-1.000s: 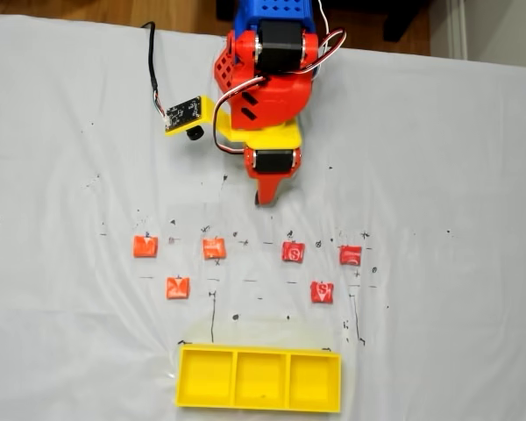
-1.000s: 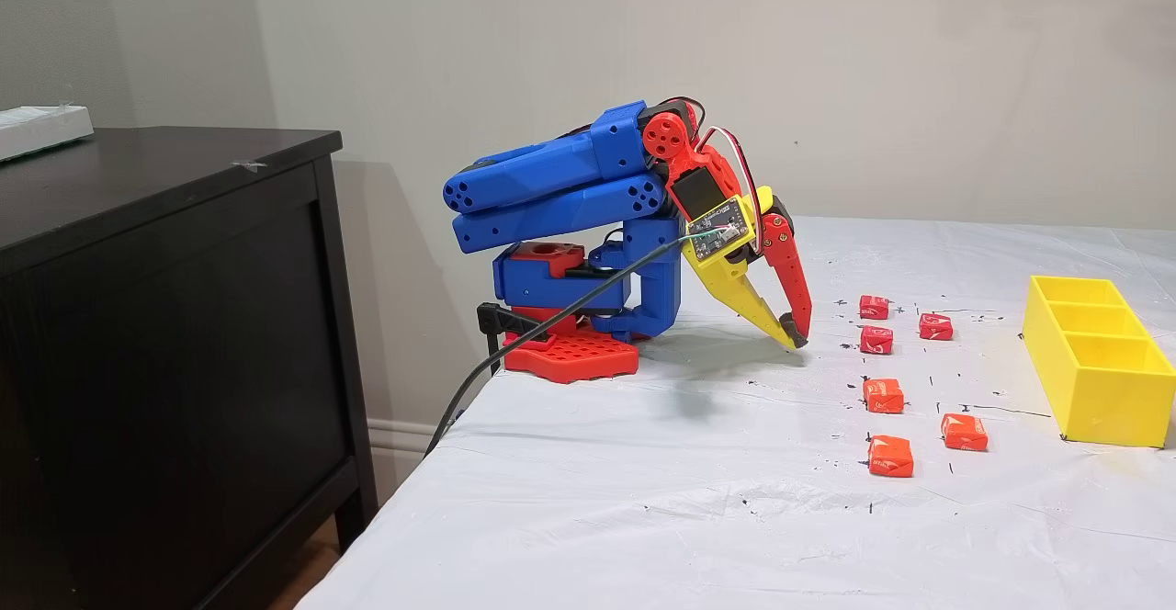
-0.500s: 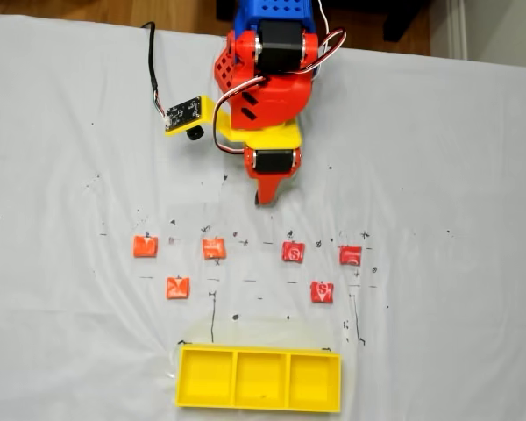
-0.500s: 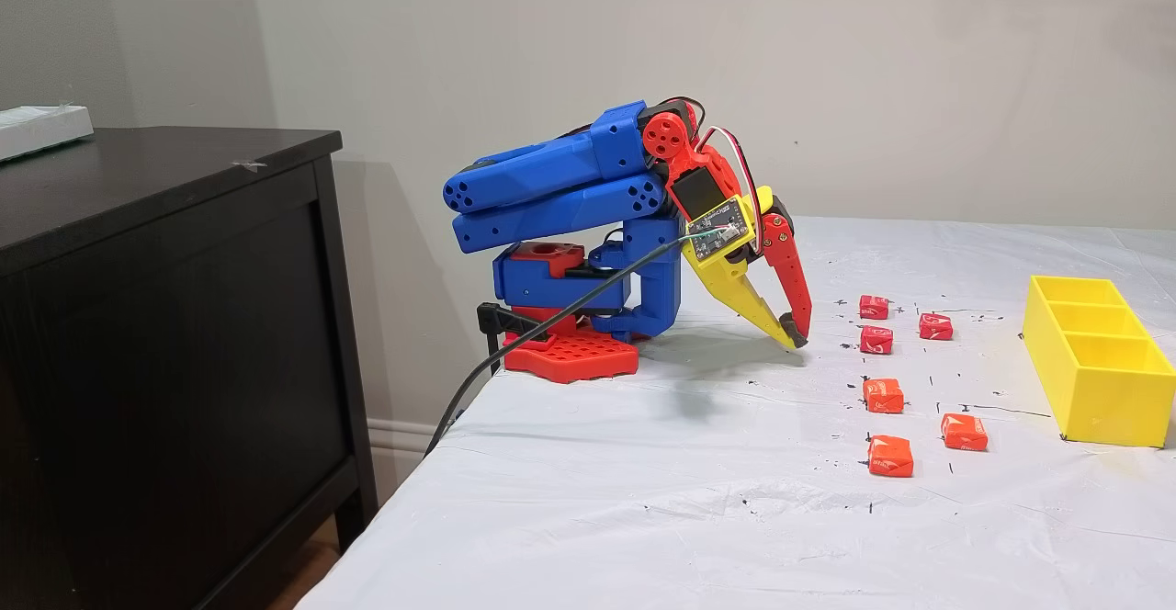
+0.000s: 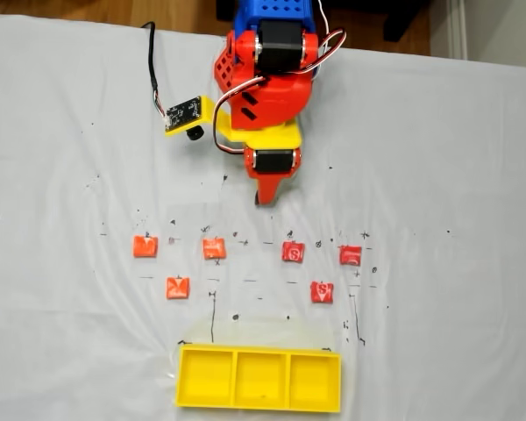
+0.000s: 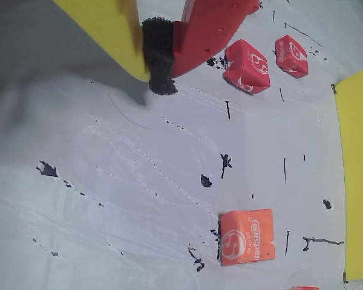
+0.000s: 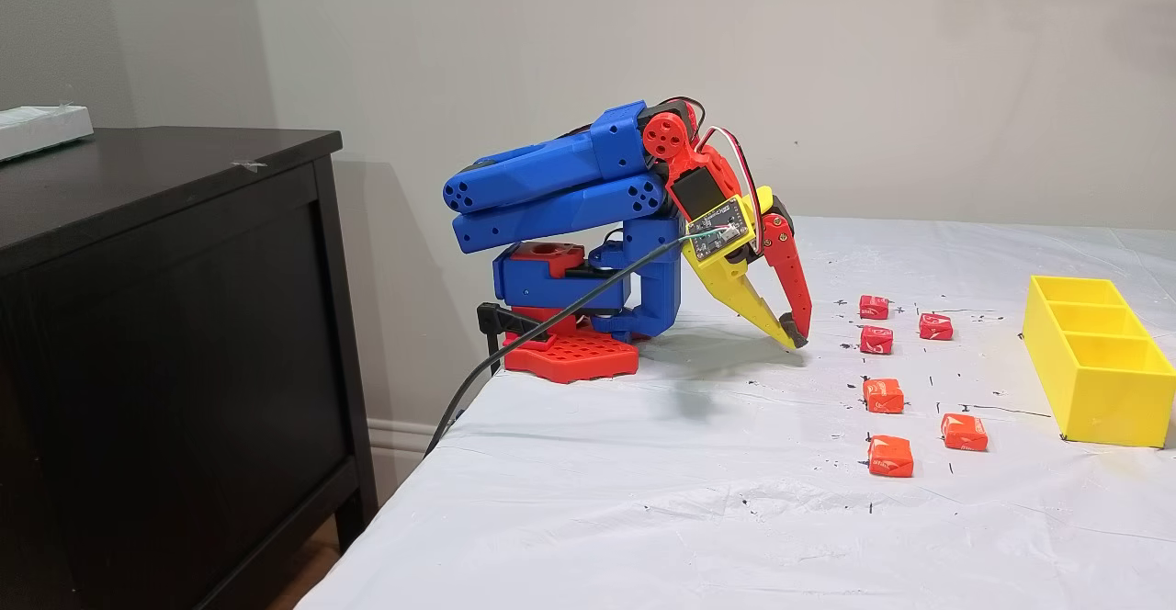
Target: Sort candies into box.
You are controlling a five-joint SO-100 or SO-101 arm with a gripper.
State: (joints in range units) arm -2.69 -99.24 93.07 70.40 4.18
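Several candies lie on the white cloth in two rows. Three are orange [image 5: 145,246] [image 5: 214,248] [image 5: 177,288] and three are red with white marks [image 5: 293,252] [image 5: 350,255] [image 5: 322,292]. The yellow box [image 5: 259,379] with three bare compartments sits near the front edge, also at the right in a fixed view as the box [image 7: 1098,359]. My gripper [image 5: 261,198] rests shut with its tips close to the cloth, behind the candy rows, holding nothing. The wrist view has the gripper [image 6: 157,60] at the top, two red candies [image 6: 246,66] beside it and an orange candy [image 6: 247,237] lower down.
A yellow bracket with a circuit board [image 5: 187,115] and a black cable sits beside the arm. The arm's red base [image 7: 570,353] stands at the table's back edge. A dark cabinet [image 7: 165,334] stands off the table. Black pen marks dot the cloth.
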